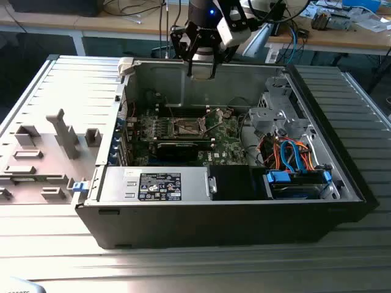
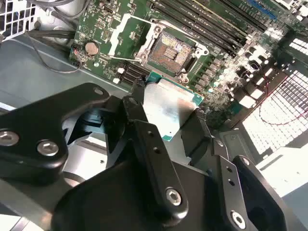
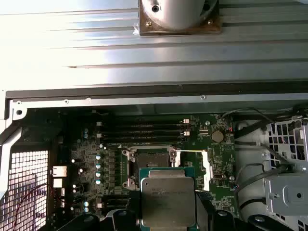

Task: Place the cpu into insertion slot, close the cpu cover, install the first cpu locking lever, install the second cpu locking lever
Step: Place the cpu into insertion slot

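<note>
Above the slot (image 3: 147, 159) and clear of it, the cpu (image 3: 167, 202) is clamped between the black jaws, which press on two opposite edges. Its silver top and green rim show in both wrist views. In the first wrist view the cpu hides the nearer edge of the slot. The rest of the slot lies bare, a dark square inside a silver border.

The cover (image 2: 118, 36) is swung off the slot to one side, a thin silver frame with green board visible through its window. Whether it stands up or lies back I cannot tell. Past the cover from the slot sits a round coin cell (image 2: 91, 48). On the slot's opposite side stand rows of small silver capacitors (image 3: 98, 166). Long narrow memory slots (image 3: 144, 130) run along a third side of the slot.

In the exterior view the slot (image 1: 188, 127) lies mid-board at the bottom of the open case (image 1: 244, 82). The arm (image 1: 204, 30) hangs well above the slot, about level with the case's far wall. A long black card (image 1: 177, 148) lies just beside the slot on the near side. Toward the exterior view's right of the slot are a grey drive cage (image 1: 278, 116) and a tangle of orange and blue cables (image 1: 293, 155). Nearer than the card sits a labelled metal box (image 1: 156, 183). The case rests on a ribbed metal counter (image 1: 183, 265).
</note>
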Tool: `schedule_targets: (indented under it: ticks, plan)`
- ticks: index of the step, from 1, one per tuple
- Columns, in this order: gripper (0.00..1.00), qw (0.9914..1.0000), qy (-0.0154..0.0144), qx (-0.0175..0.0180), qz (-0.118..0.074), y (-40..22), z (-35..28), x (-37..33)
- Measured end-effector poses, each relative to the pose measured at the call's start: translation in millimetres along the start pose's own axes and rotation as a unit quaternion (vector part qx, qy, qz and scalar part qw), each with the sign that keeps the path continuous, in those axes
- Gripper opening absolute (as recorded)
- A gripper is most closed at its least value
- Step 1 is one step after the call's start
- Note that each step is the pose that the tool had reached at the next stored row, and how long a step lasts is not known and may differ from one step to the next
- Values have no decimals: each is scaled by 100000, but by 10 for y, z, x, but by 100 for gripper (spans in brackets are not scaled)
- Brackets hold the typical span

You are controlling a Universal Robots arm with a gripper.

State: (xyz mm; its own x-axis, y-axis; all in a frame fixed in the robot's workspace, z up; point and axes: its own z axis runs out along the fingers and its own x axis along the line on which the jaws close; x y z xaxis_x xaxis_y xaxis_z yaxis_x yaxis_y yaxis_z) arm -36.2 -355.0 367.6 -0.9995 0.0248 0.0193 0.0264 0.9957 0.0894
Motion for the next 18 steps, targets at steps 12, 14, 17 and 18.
schedule_targets:
  ticks: [12, 14, 17, 18]
  plan:
    - [54, 100000, 4, 8, 2, -1, 11, 0]
    - [54, 100000, 0, 3, 2, -2, 14, 0]
    - [54, 100000, 2, 6, 3, -5, 39, 1]
    - [54, 100000, 1, 4, 0, -5, 41, 1]
